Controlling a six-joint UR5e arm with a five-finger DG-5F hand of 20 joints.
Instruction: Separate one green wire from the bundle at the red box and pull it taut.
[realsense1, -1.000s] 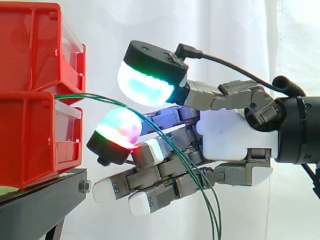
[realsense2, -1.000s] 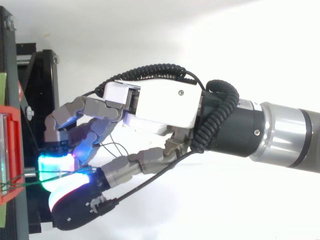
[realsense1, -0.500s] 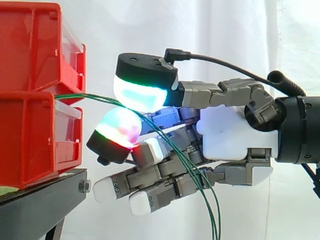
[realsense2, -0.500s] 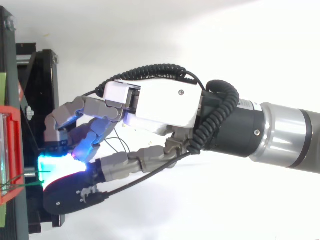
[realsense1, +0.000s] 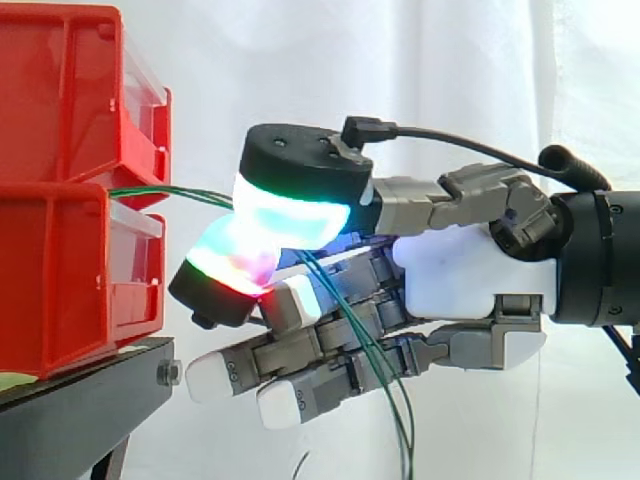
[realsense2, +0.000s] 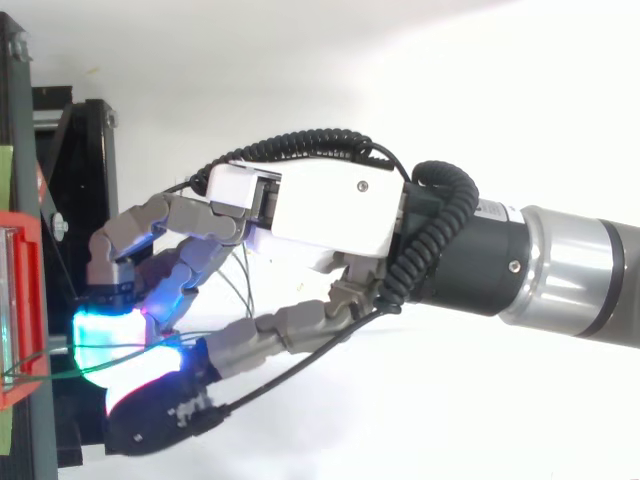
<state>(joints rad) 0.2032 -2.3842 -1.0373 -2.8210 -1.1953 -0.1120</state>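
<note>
– Hand first: how does it stand in the side view?
– The hand (realsense1: 470, 270) reaches in from the right toward the red bins (realsense1: 60, 200) on the black stand (realsense1: 80, 400). Its thumb pad (realsense1: 290, 205), glowing cyan and green, presses down onto a finger pad (realsense1: 235, 258) glowing red and magenta. The two touch, closed in a pinch. The lower fingers (realsense1: 300, 370) lie nearly straight, point left at the stand and hold nothing.
– What sits in that pinch?
– The green wires (realsense1: 160, 190). They leave the gap between the upper and lower bin, run almost level to the right and pass in between the two pads. How many strands are clamped cannot be told. Right of the pads two strands come out, slope down to the right across the lower fingers and drop to the bottom edge.
– And from the top view?
– The hand (realsense2: 320, 210) comes in from the right with its fingers curled to the left. The glowing pads are pressed together near the red bins (realsense2: 20, 300). The green wires (realsense2: 60, 351) span the short gap from the bins to the pads, lying left to right and fairly straight. Thin strands also loop beneath the palm, between the fingers.
</note>
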